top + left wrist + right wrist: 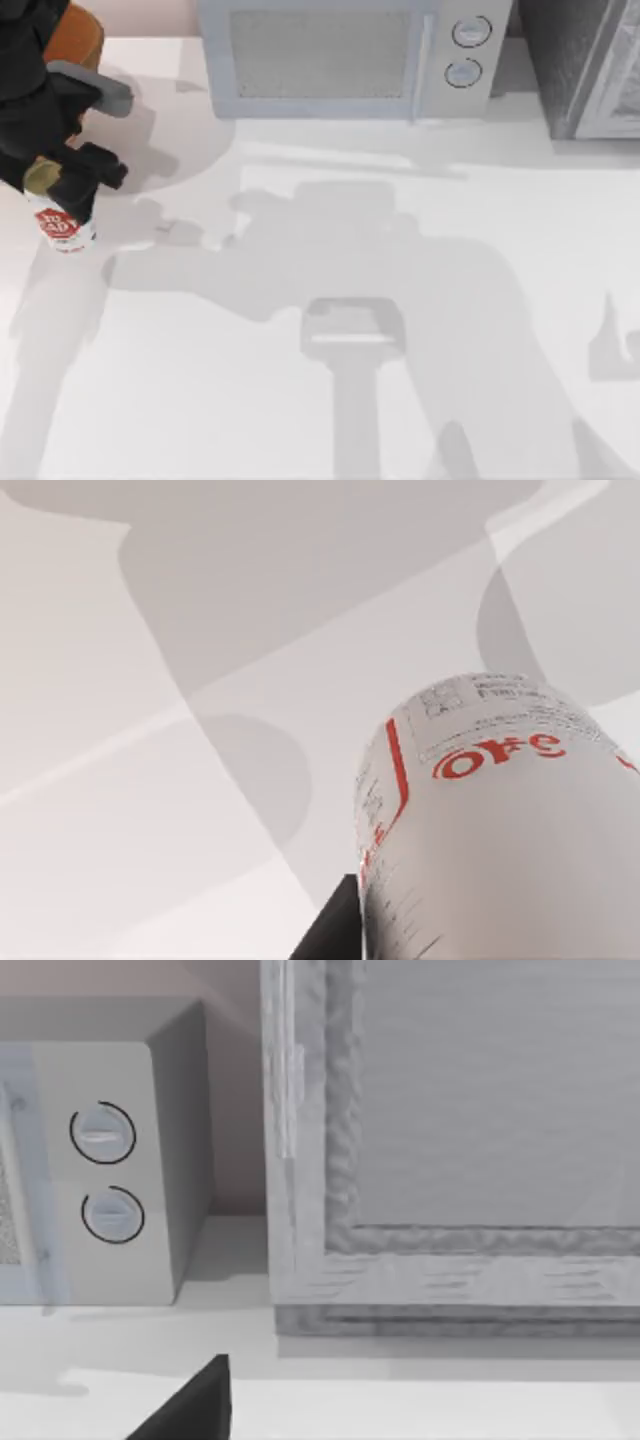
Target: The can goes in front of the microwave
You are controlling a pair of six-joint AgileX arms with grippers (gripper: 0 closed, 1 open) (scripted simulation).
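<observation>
The can (60, 226), white with a red label and a dull gold top, is at the table's far left, leaning in my left gripper (74, 186), which is shut on its upper body. The left wrist view has the can (500, 820) close up, with one dark fingertip (333, 932) beside it and the white tabletop behind. The microwave (340, 60) stands at the back centre, with a mesh-grey window, a vertical handle and two round knobs; its knob side (105, 1175) also faces the right wrist camera. One dark fingertip (195, 1405) of the right gripper is at that picture's lower edge.
A darker grey appliance (585, 70) stands at the back right beside the microwave, and its front (450, 1140) looms large in the right wrist view. An orange-brown object (75, 35) sits at the back left behind my left arm. Arm shadows fall across the white table (330, 400).
</observation>
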